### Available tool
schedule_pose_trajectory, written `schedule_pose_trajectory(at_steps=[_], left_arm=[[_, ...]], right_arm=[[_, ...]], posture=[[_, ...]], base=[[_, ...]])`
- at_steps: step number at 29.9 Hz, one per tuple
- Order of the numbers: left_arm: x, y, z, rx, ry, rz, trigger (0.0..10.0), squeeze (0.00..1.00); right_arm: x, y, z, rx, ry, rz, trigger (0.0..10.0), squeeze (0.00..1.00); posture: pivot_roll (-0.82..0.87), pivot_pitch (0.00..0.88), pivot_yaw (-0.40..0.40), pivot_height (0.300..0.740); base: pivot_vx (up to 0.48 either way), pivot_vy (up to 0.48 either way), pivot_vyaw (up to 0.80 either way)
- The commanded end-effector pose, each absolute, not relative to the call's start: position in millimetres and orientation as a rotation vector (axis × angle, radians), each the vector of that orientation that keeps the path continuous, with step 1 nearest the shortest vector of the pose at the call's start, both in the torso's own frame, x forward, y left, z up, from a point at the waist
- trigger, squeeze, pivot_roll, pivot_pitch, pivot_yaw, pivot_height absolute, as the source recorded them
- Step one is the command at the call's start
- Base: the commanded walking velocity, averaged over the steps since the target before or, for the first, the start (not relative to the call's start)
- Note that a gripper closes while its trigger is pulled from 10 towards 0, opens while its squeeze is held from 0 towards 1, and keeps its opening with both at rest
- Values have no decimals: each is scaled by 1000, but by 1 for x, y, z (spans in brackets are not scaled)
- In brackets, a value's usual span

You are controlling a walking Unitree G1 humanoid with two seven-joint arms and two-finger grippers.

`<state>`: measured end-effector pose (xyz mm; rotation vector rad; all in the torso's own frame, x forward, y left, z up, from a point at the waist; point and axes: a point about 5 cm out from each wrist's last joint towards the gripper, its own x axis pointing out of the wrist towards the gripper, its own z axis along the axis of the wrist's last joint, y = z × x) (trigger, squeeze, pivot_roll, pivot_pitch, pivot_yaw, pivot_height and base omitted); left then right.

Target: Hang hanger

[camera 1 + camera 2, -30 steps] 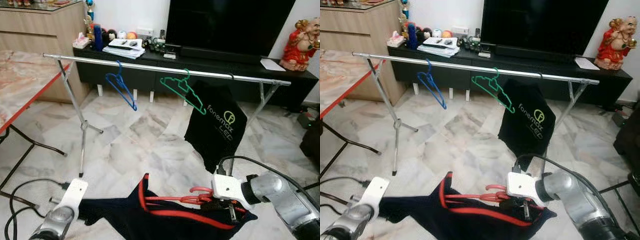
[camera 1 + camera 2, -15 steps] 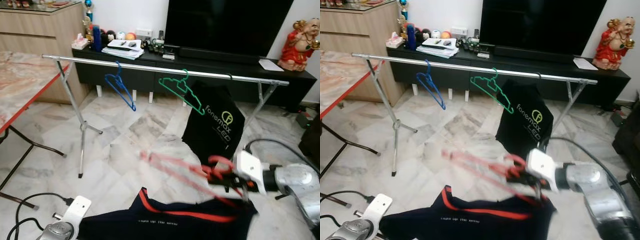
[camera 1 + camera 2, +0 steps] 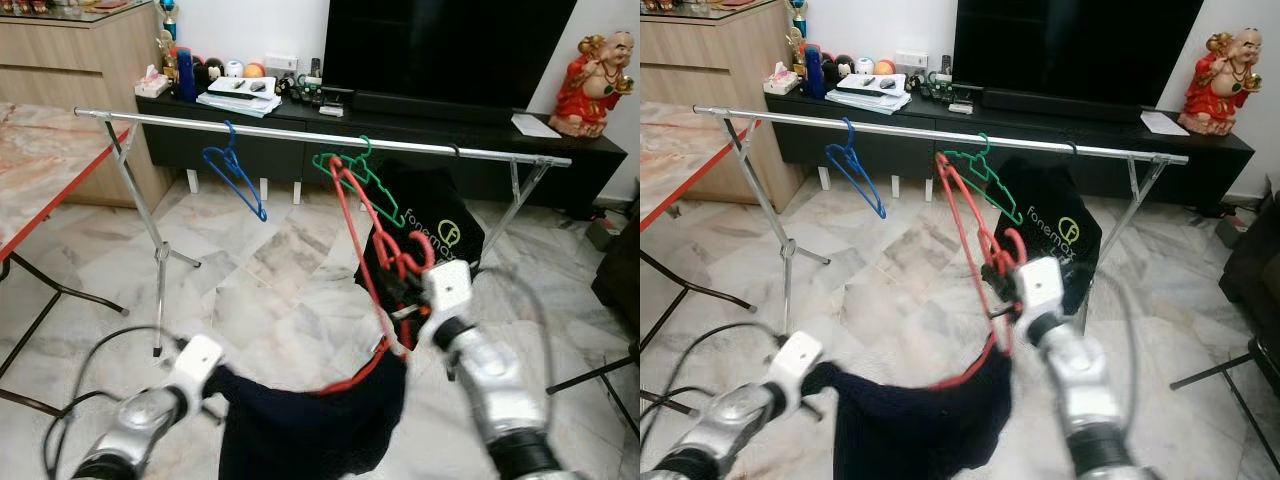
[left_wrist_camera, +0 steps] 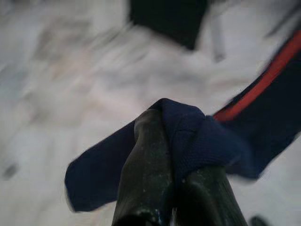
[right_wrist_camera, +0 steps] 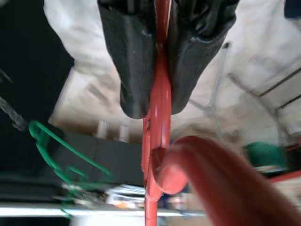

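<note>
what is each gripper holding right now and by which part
The right gripper is shut on the red hanger, clamping its thin frame just below the hook. The left gripper pinches a bunched edge of the navy garment.

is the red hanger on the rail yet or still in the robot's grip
Not hung. The right pincer is shut on the red plastic hanger, holding it below the silver metal rail; its hook sits by the pincer.

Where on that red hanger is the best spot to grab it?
At the neck just below the hook, from the side, as the right pincer does. There the red hanger is one thin flat stem, which leaves its hook free for the silver rail.
</note>
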<state>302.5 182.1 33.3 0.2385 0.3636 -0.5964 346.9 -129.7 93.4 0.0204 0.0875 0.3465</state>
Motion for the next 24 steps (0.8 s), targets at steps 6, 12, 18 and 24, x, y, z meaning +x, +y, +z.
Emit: schedule_pose_trajectory(at_steps=[6, 12, 18, 24], left_arm=[[297, 177, 38, 254, 352, -734, 0, 0], [296, 189, 32, 312, 385, -644, 1255, 0], [288, 176, 38, 177, 311, -726, 0, 0], [291, 149, 78, -166, 161, -912, 0, 0]], right_arm=[[358, -131, 101, 61, 35, 81, 10000, 0], [362, -140, 109, 104, -17, -6, 10000, 0], [362, -192, 122, 179, -115, -315, 10000, 0], [362, -182, 110, 795, -121, -237, 10000, 0]], posture=[[-14, 0, -39, 740], [-6, 0, -36, 740], [-14, 0, -33, 740], [-9, 0, -37, 740]], base=[[0, 0, 0], [0, 0, 0], [0, 0, 0], [0, 0, 0]])
